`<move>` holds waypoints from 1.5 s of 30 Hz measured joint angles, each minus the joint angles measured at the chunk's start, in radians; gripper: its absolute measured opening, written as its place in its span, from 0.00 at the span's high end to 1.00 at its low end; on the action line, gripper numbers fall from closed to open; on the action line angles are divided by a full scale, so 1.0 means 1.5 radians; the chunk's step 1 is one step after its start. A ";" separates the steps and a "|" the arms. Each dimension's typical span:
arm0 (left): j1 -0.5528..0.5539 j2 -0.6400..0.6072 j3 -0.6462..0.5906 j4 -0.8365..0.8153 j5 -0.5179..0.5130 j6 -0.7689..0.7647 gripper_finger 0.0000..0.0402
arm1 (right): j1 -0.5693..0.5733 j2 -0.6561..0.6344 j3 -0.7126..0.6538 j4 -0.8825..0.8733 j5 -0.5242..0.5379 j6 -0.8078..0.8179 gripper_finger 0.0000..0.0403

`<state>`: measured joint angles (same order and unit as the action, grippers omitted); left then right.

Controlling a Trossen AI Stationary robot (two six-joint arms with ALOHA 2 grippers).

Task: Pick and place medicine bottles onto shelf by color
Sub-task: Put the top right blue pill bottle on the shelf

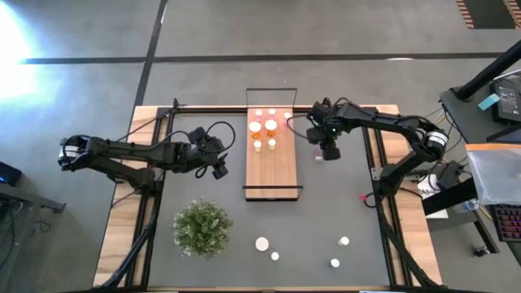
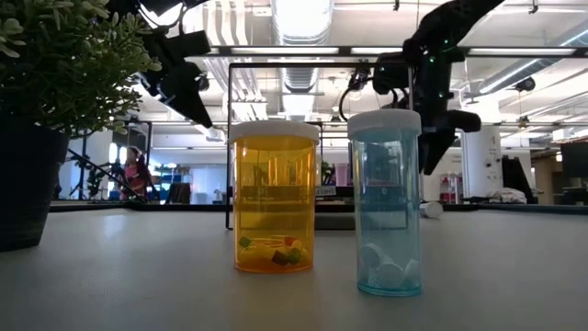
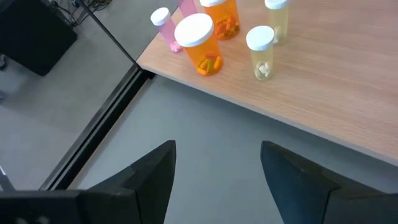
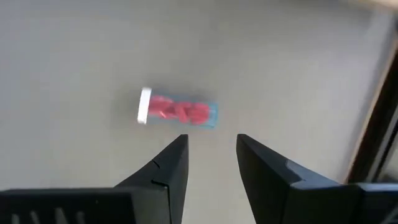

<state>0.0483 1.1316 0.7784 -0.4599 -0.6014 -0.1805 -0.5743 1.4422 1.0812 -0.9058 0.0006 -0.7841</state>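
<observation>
We see the right gripper (image 1: pixel 329 152) hanging over the dark grey table mat (image 1: pixel 342 203), just off the long right edge of the light-brown wooden shelf board (image 1: pixel 271 167), toward that board's far end. Its two dark fingers (image 4: pixel 165 165) stand partly apart and hold nothing. In the right wrist view a small clear bottle with red contents and a white cap (image 4: pixel 176 110) lies on its side on the mat, just ahead of the fingertips and apart from them, not between them. We cannot pick this bottle out with certainty from above.

The left gripper (image 1: pixel 218 169) hovers near the shelf's long left edge, jaws wide and empty. Past its fingers (image 3: pixel 149 171) we see a group of bottles upright at the board's corner: a wide orange bottle with a white cap (image 3: pixel 200 43), a slim pale yellow bottle with a white cap (image 3: pixel 262 51) beside it, and a slim pink bottle with a white cap (image 3: pixel 165 28) nearest the board's edge.

From above, the shelved bottles cluster at the board's far end; the near half is bare wood.

Toward the mat's near edge stand loose white-capped bottles. At table height two of them are close: an orange bottle (image 2: pixel 274 195) and a pale blue bottle (image 2: pixel 386 202), both upright. A bushy green potted plant (image 1: pixel 201 226) sits near the mat's near left corner.
</observation>
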 joint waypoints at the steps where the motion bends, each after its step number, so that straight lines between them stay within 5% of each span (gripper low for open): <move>1: 0.000 0.000 0.000 0.000 0.000 0.000 0.45 | 0.001 0.000 -0.002 0.003 0.000 -0.034 0.69; 16: 0.000 0.000 0.000 0.003 0.000 0.000 0.45 | 0.018 0.000 -0.072 0.062 0.017 -0.291 0.71; 22: 0.000 0.000 0.000 0.004 0.000 0.000 0.45 | 0.035 0.000 -0.080 0.123 0.017 -0.298 0.70; 45: 0.000 0.000 0.000 0.004 0.000 -0.017 0.45 | 0.057 0.030 -0.083 0.069 0.012 -0.384 0.61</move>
<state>0.0486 1.1316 0.7784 -0.4541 -0.6018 -0.2066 -0.4889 1.4869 0.9563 -0.8019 0.0185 -1.3606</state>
